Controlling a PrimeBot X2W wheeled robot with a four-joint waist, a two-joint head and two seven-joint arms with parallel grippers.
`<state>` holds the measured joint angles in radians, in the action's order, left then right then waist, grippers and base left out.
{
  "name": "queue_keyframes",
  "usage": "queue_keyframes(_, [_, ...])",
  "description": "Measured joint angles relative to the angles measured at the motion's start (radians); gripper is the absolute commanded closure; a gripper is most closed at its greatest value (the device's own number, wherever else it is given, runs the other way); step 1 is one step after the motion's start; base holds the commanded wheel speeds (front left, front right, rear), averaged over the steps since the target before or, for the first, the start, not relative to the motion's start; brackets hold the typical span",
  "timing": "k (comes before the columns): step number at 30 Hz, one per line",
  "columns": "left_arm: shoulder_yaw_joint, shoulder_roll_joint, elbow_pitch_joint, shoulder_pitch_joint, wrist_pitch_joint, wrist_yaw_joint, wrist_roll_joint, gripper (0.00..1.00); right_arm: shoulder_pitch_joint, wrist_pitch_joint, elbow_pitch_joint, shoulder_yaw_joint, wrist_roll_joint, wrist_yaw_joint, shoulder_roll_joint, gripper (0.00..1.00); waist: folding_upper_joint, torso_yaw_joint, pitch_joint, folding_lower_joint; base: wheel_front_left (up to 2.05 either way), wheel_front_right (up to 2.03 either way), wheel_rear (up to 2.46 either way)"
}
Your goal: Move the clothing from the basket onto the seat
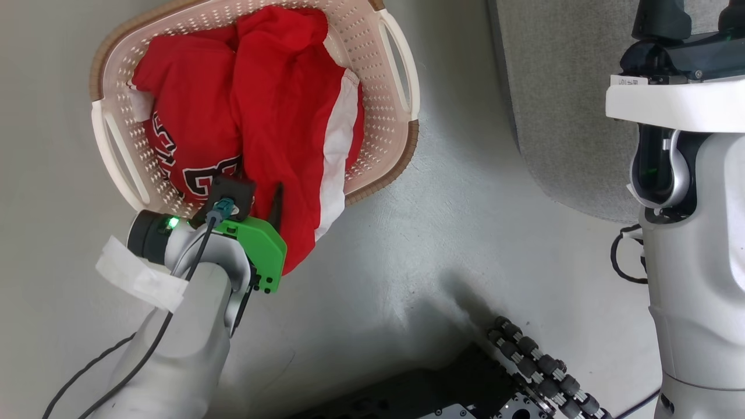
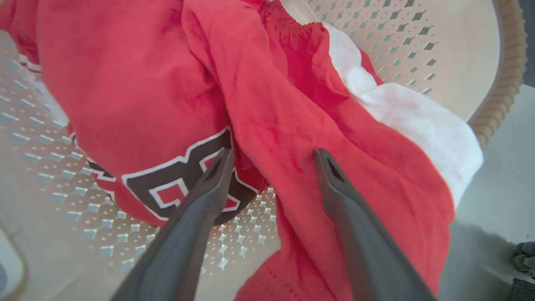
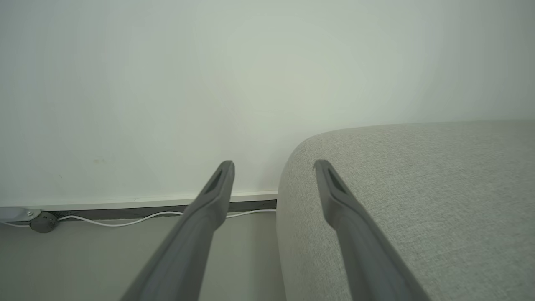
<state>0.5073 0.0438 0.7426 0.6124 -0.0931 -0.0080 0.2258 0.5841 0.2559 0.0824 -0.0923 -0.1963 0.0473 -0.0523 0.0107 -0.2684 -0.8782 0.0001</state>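
Both wide open: left jaws over red clothing (image 2: 292, 125), right jaws empty

Lower left of head view: pale grey, rounded left forearm (image 1: 180, 337), banded with crumpled white tape (image 1: 139, 273), ending in a black collar (image 1: 145, 233) with a small green light (image 1: 173, 222). Bright green bracket (image 1: 262, 247) with small holes, black camera box (image 1: 233, 195), teal plug (image 1: 223, 206), thin black cable (image 1: 145, 355). Right edge: silver-grey shell (image 1: 698, 302) under a white slab (image 1: 675, 105). Bottom centre: rows of black rollers (image 1: 535, 361). Left gripper (image 2: 272, 155) and right gripper (image 3: 273, 165): long, tapered dark-grey fingers (image 2: 188, 234), slotted near the tips.
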Motion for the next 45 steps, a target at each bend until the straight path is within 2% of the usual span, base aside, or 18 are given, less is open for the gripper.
queue_keyframes(6, [0.008,0.0,0.026,0.034,0.002,0.018,0.011,0.0,0.002,0.0,-0.002,-0.002,-0.009,0.007,0.001,0.0,0.0,-0.005,-0.005,0.0,0.0,0.0,0.0])
queue_keyframes(7, [0.008,0.0,0.026,0.034,0.002,0.018,0.011,0.04,0.002,0.0,-0.002,-0.002,-0.009,0.007,0.001,0.0,0.0,-0.005,-0.005,0.0,0.0,0.0,0.0])
queue_keyframes(8, [0.013,0.0,0.033,0.038,0.01,0.018,0.015,0.45,0.002,0.0,-0.002,-0.002,-0.009,0.007,0.001,0.0,0.0,-0.006,-0.005,0.0,0.0,0.0,0.0])
queue_keyframes(9, [0.019,0.0,0.039,0.04,0.014,0.018,0.017,0.69,0.002,0.0,-0.002,-0.003,-0.009,0.007,0.001,0.0,0.0,-0.006,-0.005,0.0,0.0,0.0,0.0])
queue_keyframes(10, [0.024,0.0,0.045,0.041,0.015,0.018,0.019,1.0,0.003,0.0,-0.003,-0.004,-0.009,0.007,0.001,0.0,0.0,-0.007,-0.005,0.0,0.0,0.0,0.0])
queue_keyframes(18, [0.074,0.0,0.059,0.048,0.002,0.005,0.062,1.0,0.003,0.0,-0.023,0.003,-0.007,0.015,0.001,0.0,0.0,0.001,0.016,0.0,0.0,0.0,0.0])
queue_keyframes(27, [0.073,-0.001,0.046,0.07,-0.068,-0.011,0.14,1.0,0.003,0.0,-0.051,0.013,0.006,0.014,0.002,0.0,0.0,0.027,0.07,-0.0001,0.0,0.0,0.0])
queue_keyframes(36, [0.086,-0.002,0.022,0.07,-0.121,-0.045,0.205,1.0,-0.051,0.0,-0.095,0.066,0.031,-0.001,-0.003,0.0,0.0,0.066,0.167,-0.0001,0.0,0.0,0.0])
queue_keyframes(45, [0.095,-0.003,-0.029,0.058,-0.146,-0.053,0.273,1.0,-0.119,0.0,-0.118,0.103,0.041,-0.016,-0.012,0.0,0.0,0.119,0.284,-0.0001,0.0,0.0,0.0])
